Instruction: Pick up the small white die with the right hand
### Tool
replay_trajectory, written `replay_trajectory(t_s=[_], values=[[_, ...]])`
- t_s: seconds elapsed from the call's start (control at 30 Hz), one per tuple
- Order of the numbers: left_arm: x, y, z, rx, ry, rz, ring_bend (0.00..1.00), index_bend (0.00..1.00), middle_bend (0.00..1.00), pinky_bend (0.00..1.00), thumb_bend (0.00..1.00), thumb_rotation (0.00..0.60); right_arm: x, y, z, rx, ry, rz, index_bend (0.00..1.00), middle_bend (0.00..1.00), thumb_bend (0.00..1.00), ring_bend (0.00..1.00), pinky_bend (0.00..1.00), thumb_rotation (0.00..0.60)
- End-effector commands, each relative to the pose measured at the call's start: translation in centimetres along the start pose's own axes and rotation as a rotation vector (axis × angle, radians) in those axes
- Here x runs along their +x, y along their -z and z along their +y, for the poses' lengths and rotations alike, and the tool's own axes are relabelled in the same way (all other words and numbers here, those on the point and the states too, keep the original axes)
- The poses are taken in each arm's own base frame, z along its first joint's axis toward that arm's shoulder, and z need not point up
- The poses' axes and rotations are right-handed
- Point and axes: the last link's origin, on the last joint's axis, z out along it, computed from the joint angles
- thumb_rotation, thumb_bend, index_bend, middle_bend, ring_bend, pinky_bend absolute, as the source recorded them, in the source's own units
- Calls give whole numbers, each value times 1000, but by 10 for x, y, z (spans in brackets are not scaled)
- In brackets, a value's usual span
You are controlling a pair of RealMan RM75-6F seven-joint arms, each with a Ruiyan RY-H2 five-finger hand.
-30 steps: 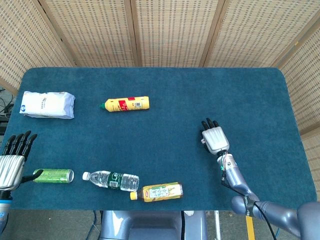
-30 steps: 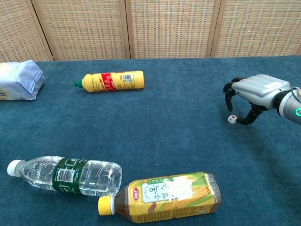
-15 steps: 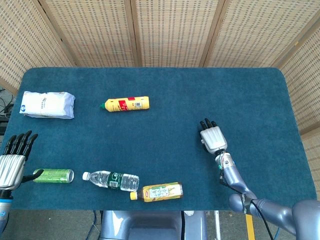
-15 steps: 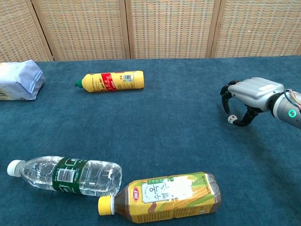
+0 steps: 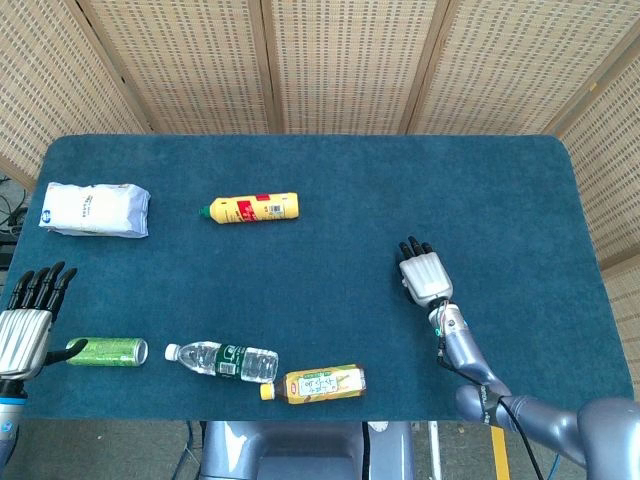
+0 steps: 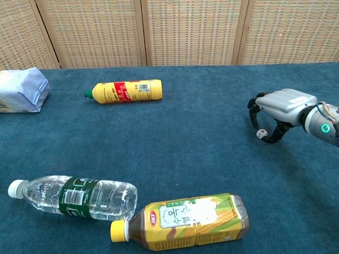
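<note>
A blue-carpeted worktop stands before woven cane screens; toward its right side the right hand arches palm-down over the small white die; its dark fingers curl down around the die, which sits on the cloth between fingers and thumb; whether they actually touch it I cannot tell. From above, the hand hides the die. The left hand rests at the near left edge, fingers spread, holding nothing, just beside a green can. Elsewhere lie a clear water bottle, a corn-drink bottle, a yellow bottle and a white bag.
</note>
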Motion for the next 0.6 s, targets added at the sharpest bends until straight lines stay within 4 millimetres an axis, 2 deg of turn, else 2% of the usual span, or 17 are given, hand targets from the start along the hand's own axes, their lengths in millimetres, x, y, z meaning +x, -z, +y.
replay_trajectory(t_s=[0.03, 0.6], values=[[0, 0, 0, 0, 0, -1, 0, 0, 0, 0, 110, 600, 0, -1, 0, -2, -3, -2, 454, 154, 363, 74, 181, 600], [0, 0, 0, 2, 1, -1, 0, 0, 0, 0, 110, 600, -1, -3, 1, -6, 4, -4, 472, 154, 367, 74, 190, 600]])
